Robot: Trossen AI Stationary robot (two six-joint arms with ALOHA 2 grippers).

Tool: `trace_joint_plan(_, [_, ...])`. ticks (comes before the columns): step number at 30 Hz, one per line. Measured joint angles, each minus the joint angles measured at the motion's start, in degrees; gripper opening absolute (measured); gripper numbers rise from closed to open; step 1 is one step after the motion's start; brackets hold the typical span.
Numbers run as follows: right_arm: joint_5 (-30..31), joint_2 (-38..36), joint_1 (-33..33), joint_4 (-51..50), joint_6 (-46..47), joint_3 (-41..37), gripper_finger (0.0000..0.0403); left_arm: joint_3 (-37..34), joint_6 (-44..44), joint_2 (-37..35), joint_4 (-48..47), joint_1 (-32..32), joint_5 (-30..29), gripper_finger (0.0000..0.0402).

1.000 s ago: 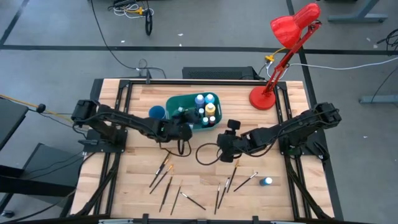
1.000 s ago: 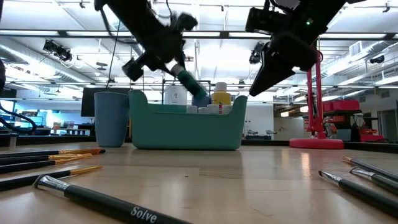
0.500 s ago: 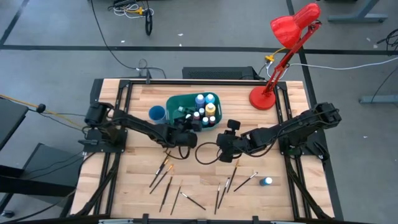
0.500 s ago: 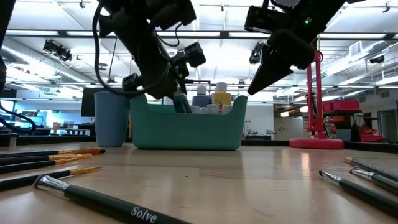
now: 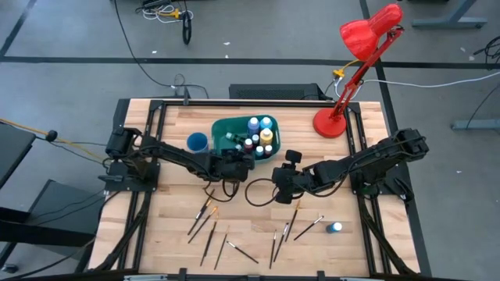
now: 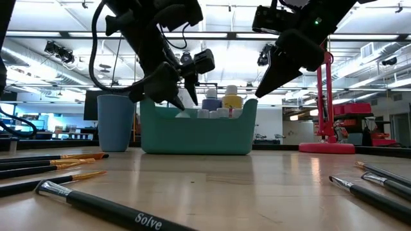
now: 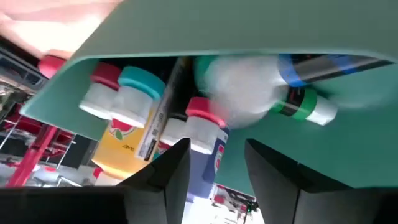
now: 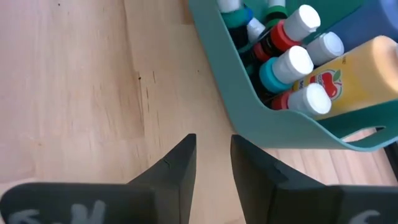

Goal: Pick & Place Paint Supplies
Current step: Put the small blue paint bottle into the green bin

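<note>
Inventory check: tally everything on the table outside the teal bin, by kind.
Brushes: about 10 (some overlap)
Paint bottle: 1
Blue cup: 1
Red lamp: 1
Total: about 13

Teal bin (image 5: 223, 129), blue cup (image 5: 197, 142), red lamp (image 5: 367, 35), yellow bottle (image 8: 367, 65)

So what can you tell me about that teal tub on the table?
The teal bin looks like smooth plastic, with rounded corners. It sits upright toward the back of the wooden table, a blue cup beside it. Small paint bottles crowd its right half. The left gripper is at its front rim.
</note>
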Motion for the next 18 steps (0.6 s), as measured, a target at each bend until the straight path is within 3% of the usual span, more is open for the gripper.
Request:
trace_joint_plan(7, [0.0,0.0,0.0,0.0,0.0,0.0,0.0102,-0.1,-5.3,0.1,6.7,0.0,-2.5,0.0153])
trace_joint_plan(11, [-0.6,0.0,0.0,0.1,0.5,0.0,0.0102,-0.2,-12.8,0.5,13.9,-0.6,-7.2,0.0153])
trace_joint_plan(18, [-2.2,0.0,-0.1,4.2,0.6,0.0,0.0102,1.7,-29.8,-2.6,13.9,-1.9,-9.4,0.0153])
